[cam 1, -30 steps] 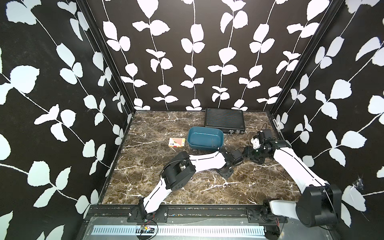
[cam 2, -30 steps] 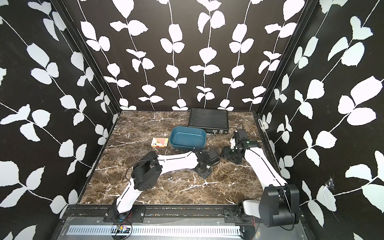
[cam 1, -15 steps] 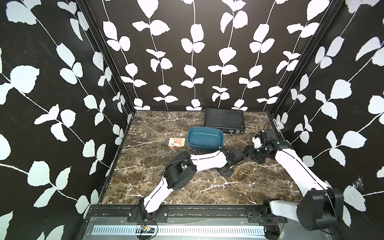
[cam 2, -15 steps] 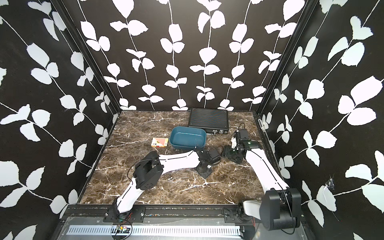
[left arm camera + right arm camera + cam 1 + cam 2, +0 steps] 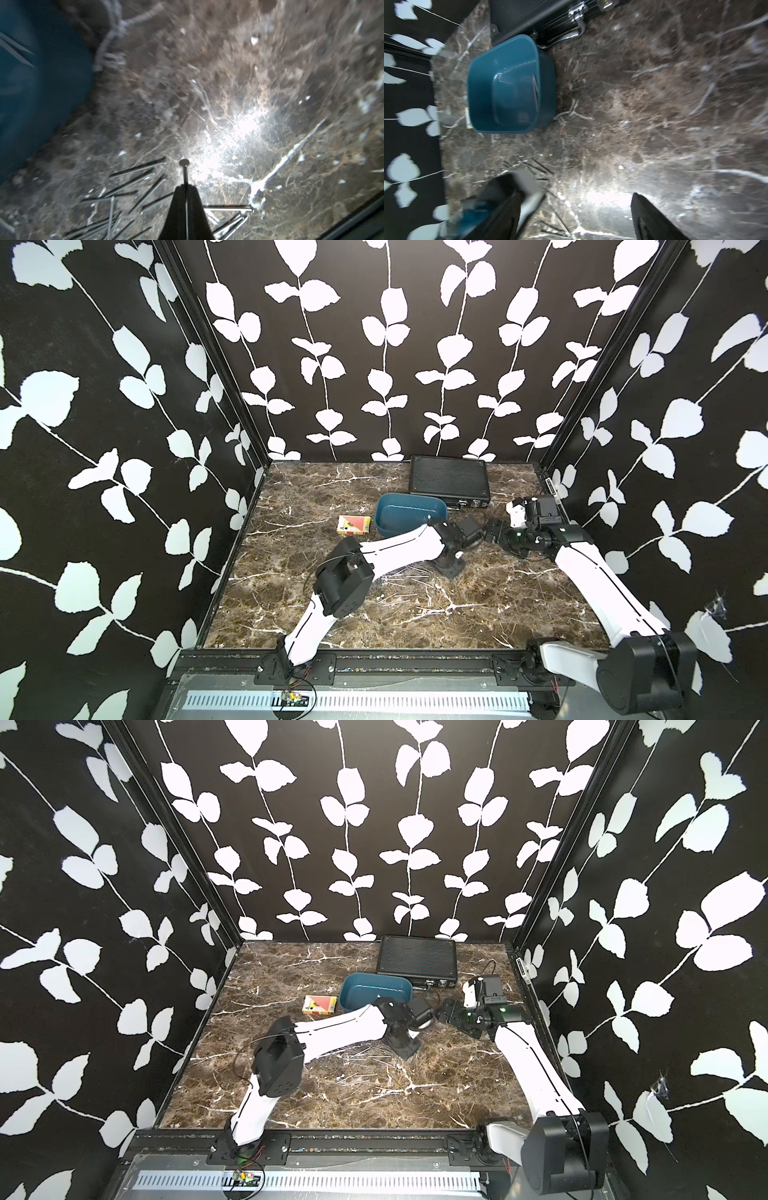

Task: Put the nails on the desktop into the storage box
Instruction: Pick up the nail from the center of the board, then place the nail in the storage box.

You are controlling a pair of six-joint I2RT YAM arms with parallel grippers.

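Note:
Several nails (image 5: 399,585) (image 5: 357,1060) lie scattered on the brown marble desktop (image 5: 478,614), in front of the teal storage box (image 5: 395,524) (image 5: 357,1004). My left gripper (image 5: 451,570) (image 5: 185,186) points down at the right end of the scatter, shut on one nail (image 5: 184,170) whose flat head sticks out past the tips. More loose nails (image 5: 133,187) lie right beside it. My right gripper (image 5: 493,531) (image 5: 575,216) hovers open and empty just right of the left wrist. A few nails (image 5: 535,91) lie inside the storage box (image 5: 481,87).
A black ribbed latched case (image 5: 449,479) stands behind the box, touching its back corner. A small orange-white card box (image 5: 353,524) lies just left of the box. The left forearm (image 5: 399,547) stretches across the middle of the desktop.
My right gripper has opened wider and drawn slightly back toward the case. The left gripper stays shut at the right end of the nail scatter.

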